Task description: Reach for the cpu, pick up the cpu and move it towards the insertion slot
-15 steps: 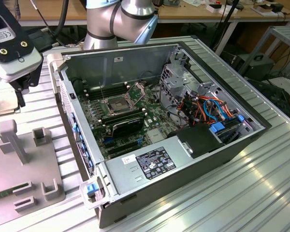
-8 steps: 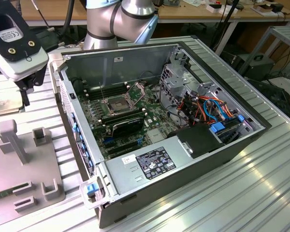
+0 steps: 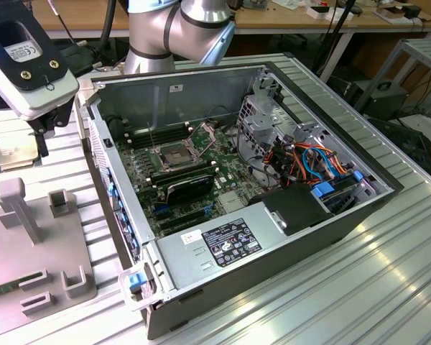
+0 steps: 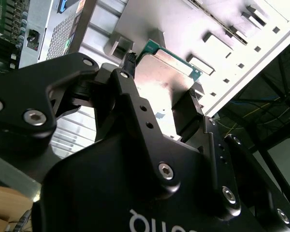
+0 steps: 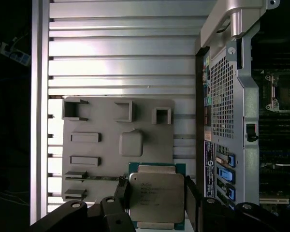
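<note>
While the hand (image 5: 157, 195) hangs over the grey fixture plate (image 5: 94, 150) at the surface's edge on the exterior view's left, its two black fingers (image 5: 122, 191) flank the cpu (image 5: 156, 196) on opposite sides, apparently clamped on it, so a square, even grip looks like the key here. Over to the exterior view's right, inside the open computer case (image 3: 345, 215), the insertion slot (image 3: 174, 155) waits well apart, retention plate raised
</note>
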